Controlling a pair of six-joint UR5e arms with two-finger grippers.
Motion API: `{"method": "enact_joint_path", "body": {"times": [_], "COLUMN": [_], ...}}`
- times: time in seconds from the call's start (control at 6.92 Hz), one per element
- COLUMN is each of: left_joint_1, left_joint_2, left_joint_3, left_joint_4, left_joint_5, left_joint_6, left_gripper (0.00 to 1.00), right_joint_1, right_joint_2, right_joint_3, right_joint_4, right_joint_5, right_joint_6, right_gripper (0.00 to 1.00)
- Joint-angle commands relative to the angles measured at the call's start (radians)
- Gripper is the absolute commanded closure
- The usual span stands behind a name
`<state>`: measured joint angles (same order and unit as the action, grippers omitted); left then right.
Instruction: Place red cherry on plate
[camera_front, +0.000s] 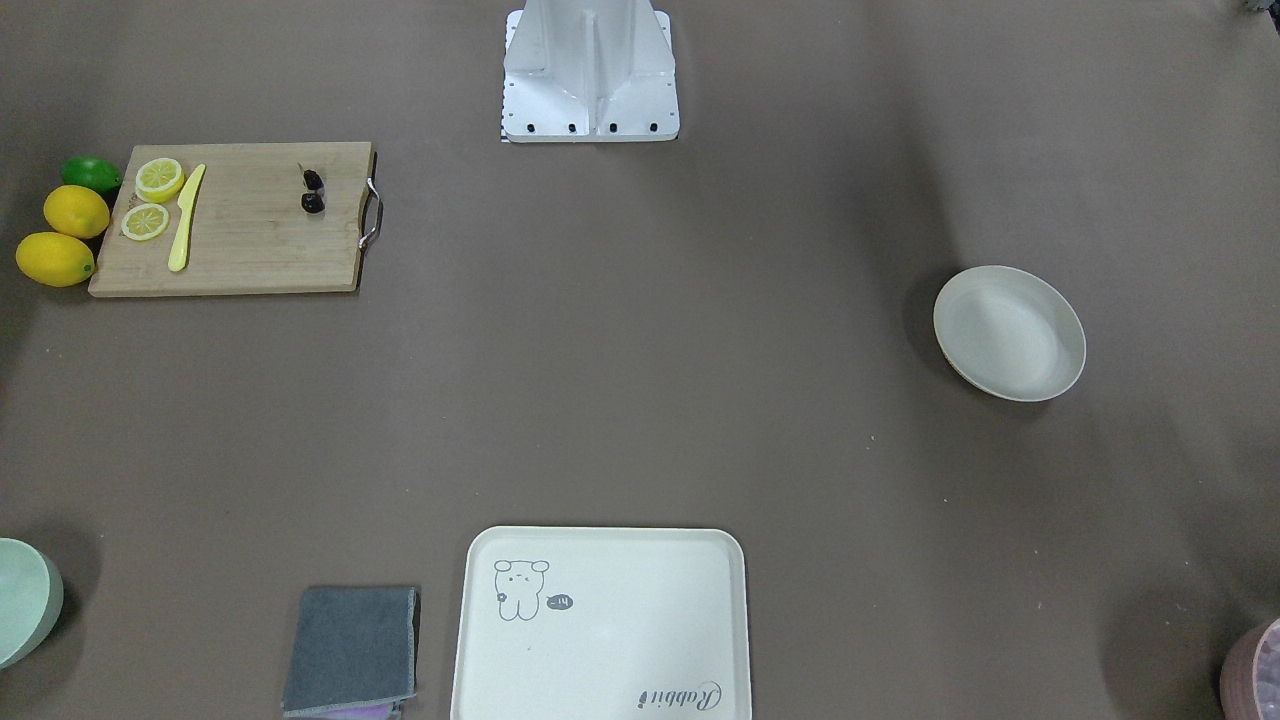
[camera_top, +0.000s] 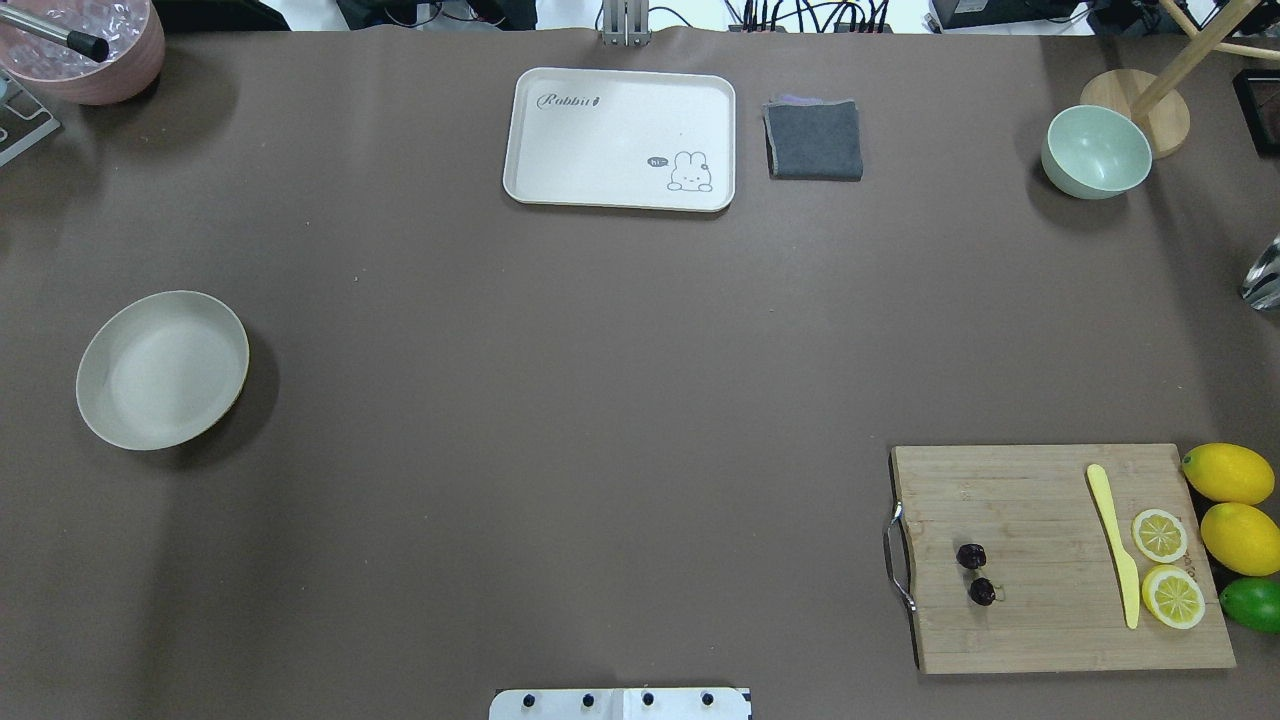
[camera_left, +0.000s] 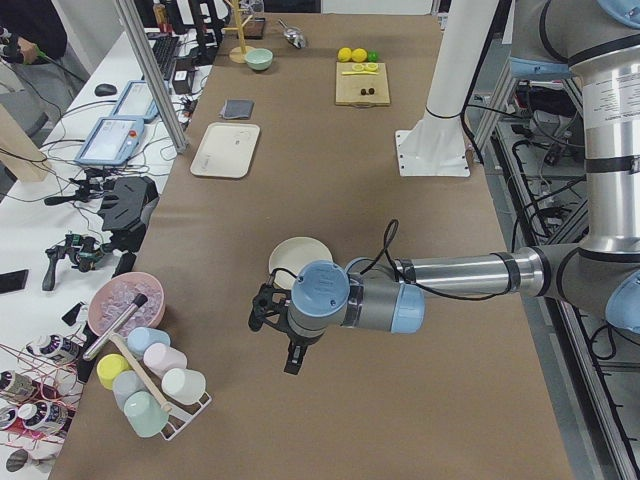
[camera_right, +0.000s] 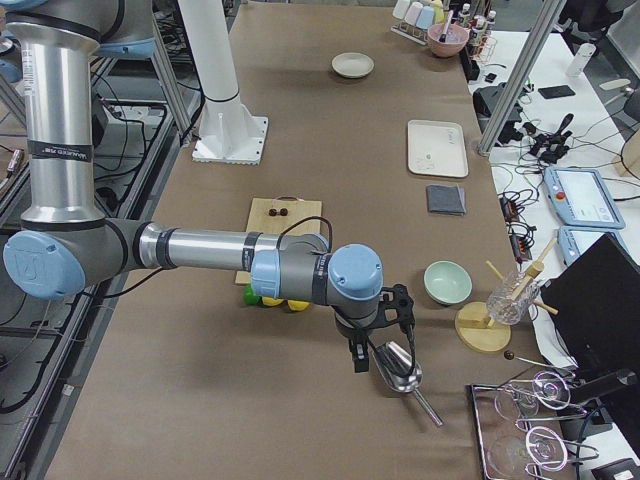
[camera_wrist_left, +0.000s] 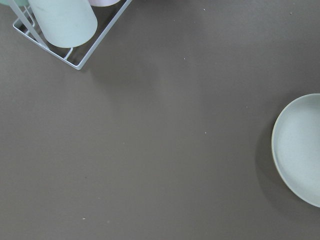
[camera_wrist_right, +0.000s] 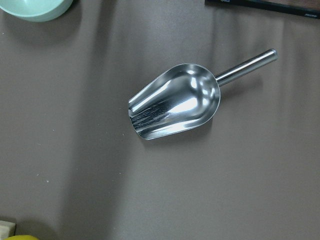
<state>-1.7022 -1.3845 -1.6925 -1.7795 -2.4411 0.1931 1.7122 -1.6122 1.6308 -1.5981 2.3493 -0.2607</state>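
The red cherry (camera_top: 975, 572), a pair of tiny, almost black fruits, lies on the wooden cutting board (camera_top: 1050, 620) near its metal handle, also in the front view as the cherry (camera_front: 313, 192). The plate (camera_top: 162, 369) is round, cream-white and empty, and sits far off on the table's left side. In the exterior left view my left gripper (camera_left: 275, 335) hangs over the table beside the plate (camera_left: 300, 252). In the exterior right view my right gripper (camera_right: 382, 335) hovers over a metal scoop (camera_wrist_right: 175, 102), past the board's lemon end. Both grippers are open.
The board also holds two lemon slices (camera_top: 1165, 565) and a yellow knife (camera_top: 1115, 540); lemons (camera_top: 1235, 505) and a lime (camera_top: 1252, 603) lie beside it. Along the far edge stand a cream tray (camera_top: 620, 100), a grey cloth (camera_top: 815, 140) and a green bowl (camera_top: 1095, 150). A cup rack (camera_wrist_left: 60, 25) stands near the left arm.
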Motion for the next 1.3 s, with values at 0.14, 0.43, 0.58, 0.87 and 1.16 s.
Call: {"method": "enact_joint_path", "body": {"times": [0.14,0.43,0.58,0.87,1.16], "left_joint_1": [-0.011,-0.017,-0.014,-0.019,-0.005], "left_joint_2": [0.004,-0.016,-0.092,-0.128,-0.139], "left_joint_3": [0.025,0.071,0.129,0.126,0.136], "left_joint_4": [0.006,0.009,0.008,-0.003,0.005], "left_joint_5": [-0.007,-0.023,-0.030,-0.045,-0.134], "left_joint_6": [0.020,-0.006,-0.252,-0.223,-0.144], "left_gripper": [0.01,0.01,0.01,0.01,0.01], "right_joint_1": [0.009,0.017,0.017,0.017,0.017], "right_joint_2": [-0.011,-0.024,-0.055,-0.077,-0.074], "right_joint_3": [0.032,0.047,0.107,0.147,0.152], "right_joint_4": [0.001,0.001,0.001,-0.003,-0.008], "right_joint_5": [-0.002,0.001,-0.005,0.010,0.013], "right_joint_6": [0.006,0.008,0.024,0.050,0.066], "right_gripper": [0.01,0.01,0.01,0.01,0.01]}}
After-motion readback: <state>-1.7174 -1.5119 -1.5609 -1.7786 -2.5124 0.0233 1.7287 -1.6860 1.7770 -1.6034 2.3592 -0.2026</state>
